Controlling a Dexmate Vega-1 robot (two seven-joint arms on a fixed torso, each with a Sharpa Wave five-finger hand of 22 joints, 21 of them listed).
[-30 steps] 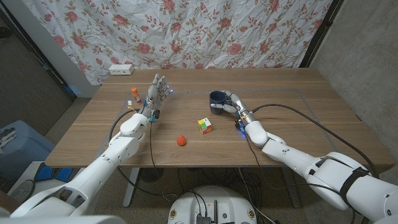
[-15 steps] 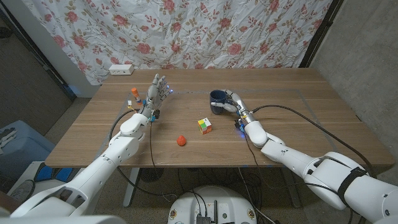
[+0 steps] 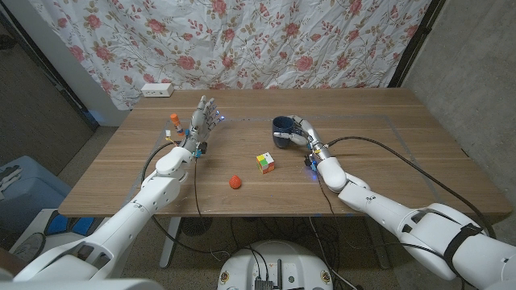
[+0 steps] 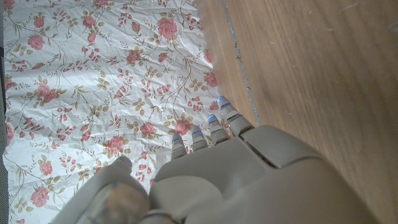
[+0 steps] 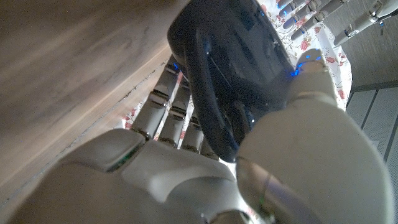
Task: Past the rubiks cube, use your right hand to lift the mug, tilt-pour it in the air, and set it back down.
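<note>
Barely moved since a second ago: right hand (image 3: 299, 134) still wrapped around the mug (image 3: 282, 129), seemingly just lifted slightly off the table (image 3: 387, 153), beyond the cube (image 3: 265, 163). Left hand (image 3: 201, 121) still upright near the left edge, fingers spread, holding nothing. Looks gripped and starting to lift.

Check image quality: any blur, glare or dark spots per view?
Head view: even light, sharp; mug reads dark, little detail. Right wrist view: mug very close and soft, blue LED glints on right hand. Left wrist view: left hand near-field blurred, curtain bright but unclipped.

Glossy mug (image 5: 230, 68) (dark blue), wood table (image 3: 387, 153).
</note>
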